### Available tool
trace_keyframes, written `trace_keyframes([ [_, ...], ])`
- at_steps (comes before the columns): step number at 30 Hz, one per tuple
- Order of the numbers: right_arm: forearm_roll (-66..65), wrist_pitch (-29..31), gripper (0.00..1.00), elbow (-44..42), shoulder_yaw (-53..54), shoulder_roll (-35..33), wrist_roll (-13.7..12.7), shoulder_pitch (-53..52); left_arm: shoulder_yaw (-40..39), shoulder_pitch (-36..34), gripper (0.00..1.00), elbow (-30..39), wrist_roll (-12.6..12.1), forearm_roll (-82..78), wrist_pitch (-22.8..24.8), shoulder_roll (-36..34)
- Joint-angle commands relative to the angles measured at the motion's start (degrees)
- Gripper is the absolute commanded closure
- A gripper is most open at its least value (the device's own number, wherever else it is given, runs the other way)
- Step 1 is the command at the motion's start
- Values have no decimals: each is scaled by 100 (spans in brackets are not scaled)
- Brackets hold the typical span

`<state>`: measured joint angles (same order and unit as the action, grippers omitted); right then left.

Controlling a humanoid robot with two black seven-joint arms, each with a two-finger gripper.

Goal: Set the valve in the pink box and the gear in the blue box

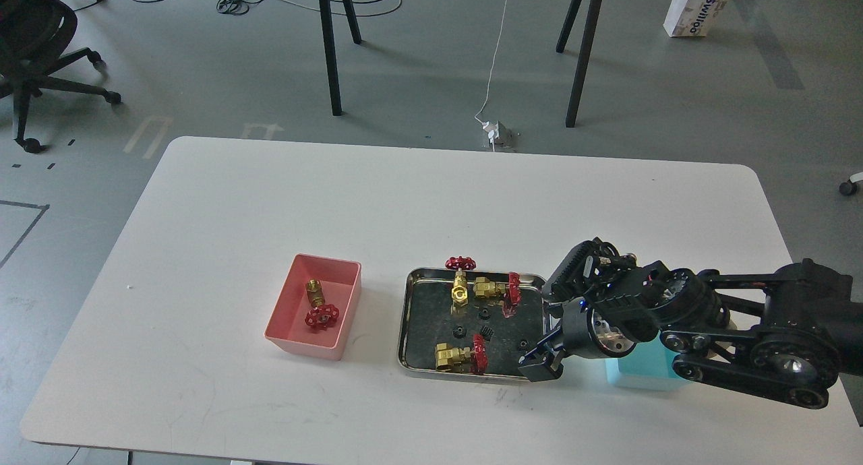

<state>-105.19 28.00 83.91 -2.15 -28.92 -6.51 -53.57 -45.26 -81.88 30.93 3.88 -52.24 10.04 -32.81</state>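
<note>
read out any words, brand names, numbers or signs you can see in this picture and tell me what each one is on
"Swilloo", or close to it; the black print is blurred and runs sideways: on the white bag on the floor, top right.
White painted floor markings beyond the table's far left corner: shapes only, nothing readable.
No readable text on the pink box, steel tray or valves.

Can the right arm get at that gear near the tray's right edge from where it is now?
Probably yes: the right gripper hangs at the tray's right edge, the gear lies just beside it, and nothing stands between.
</note>
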Motion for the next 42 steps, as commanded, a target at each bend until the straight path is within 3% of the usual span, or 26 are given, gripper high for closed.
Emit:
trace_keyframes([
  [1, -133, 0, 3, -252, 4, 158, 45, 75, -1, -21, 3, 1, -1, -6, -2, -6],
  [13, -590, 0, 15, -410, -14, 483, 247, 92, 8, -30, 3, 1, -1, -6, 25, -32],
  [23, -617, 0, 18, -849, -22, 782, 256, 171, 8, -65, 3, -8, -1, 3, 42, -111],
  [36, -608, 0, 42, -991, -14, 976, 212, 180, 17, -65, 3, -8, -1, -6, 51, -164],
  [42, -590, 0, 47, -903, -14, 967, 177, 163, 17, -73, 3, -17, -1, -14, 51, -164],
])
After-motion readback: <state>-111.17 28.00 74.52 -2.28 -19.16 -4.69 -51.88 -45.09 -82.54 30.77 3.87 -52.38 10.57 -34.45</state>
